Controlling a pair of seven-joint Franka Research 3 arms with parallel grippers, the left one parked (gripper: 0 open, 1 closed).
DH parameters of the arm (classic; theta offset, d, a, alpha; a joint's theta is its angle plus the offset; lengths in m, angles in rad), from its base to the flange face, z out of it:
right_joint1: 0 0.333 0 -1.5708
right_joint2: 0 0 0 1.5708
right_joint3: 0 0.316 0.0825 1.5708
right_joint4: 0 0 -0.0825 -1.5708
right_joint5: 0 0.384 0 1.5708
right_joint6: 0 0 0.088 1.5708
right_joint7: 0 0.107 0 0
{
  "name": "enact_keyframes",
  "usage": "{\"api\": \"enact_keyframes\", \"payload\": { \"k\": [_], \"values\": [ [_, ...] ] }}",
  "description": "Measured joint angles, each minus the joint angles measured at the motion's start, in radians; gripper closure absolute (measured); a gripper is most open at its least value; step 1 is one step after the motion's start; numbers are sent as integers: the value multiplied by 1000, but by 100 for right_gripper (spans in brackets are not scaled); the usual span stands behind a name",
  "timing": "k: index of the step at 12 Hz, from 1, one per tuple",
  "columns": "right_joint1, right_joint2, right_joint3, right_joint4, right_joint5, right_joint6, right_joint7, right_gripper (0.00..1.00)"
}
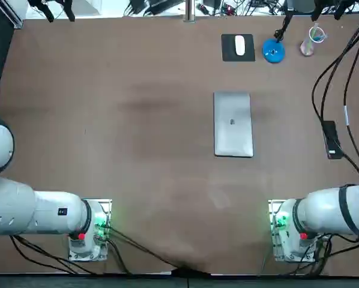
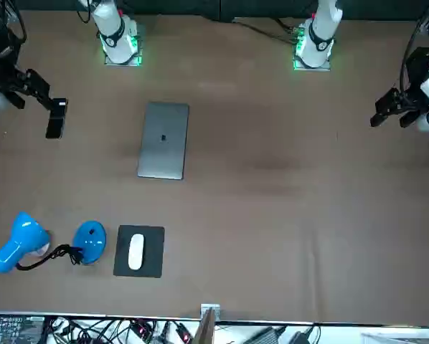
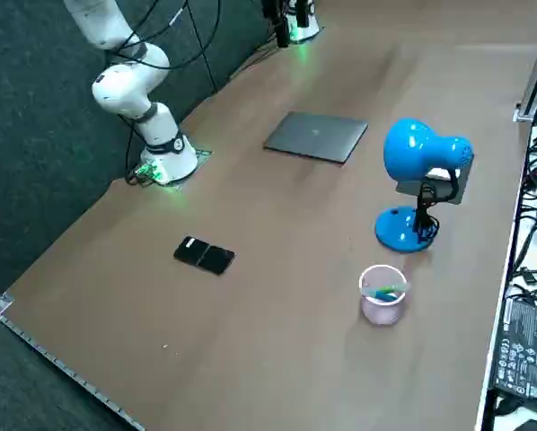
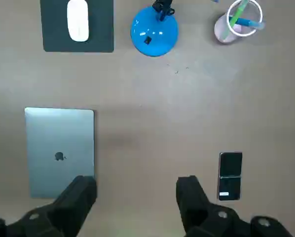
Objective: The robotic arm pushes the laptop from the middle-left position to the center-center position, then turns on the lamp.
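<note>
The laptop (image 1: pixel 233 124) lies closed and flat on the worktop (image 1: pixel 107 120), somewhat to the robot's right of centre. Beyond it the blue lamp (image 1: pixel 273 51) stands beside the mouse pad (image 1: pixel 227 54). We see the right end effector (image 4: pixel 136 197) raised above the worktop, fingers spread wide, holding nothing.

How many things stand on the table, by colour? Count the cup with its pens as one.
Black: 2, pad, phone
Blue: 1, lamp
Silver: 1, laptop
White: 1, mouse
Pink: 1, cup
Total: 6
Right gripper hangs open above the table.
</note>
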State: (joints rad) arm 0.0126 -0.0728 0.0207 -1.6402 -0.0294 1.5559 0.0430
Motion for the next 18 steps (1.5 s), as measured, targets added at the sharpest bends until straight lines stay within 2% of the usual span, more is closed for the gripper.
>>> {"api": "enact_keyframes", "payload": {
  "k": [7, 12, 15, 18],
  "values": [
    [0, 0, 0, 0, 0, -4, 1, 0],
    [8, 32, 11, 1, 5, -2, 26, 0],
    [67, 61, 19, 0, 8, 2, 126, 0],
    [158, 102, 24, 0, 9, 20, 302, 0]
  ]
}}
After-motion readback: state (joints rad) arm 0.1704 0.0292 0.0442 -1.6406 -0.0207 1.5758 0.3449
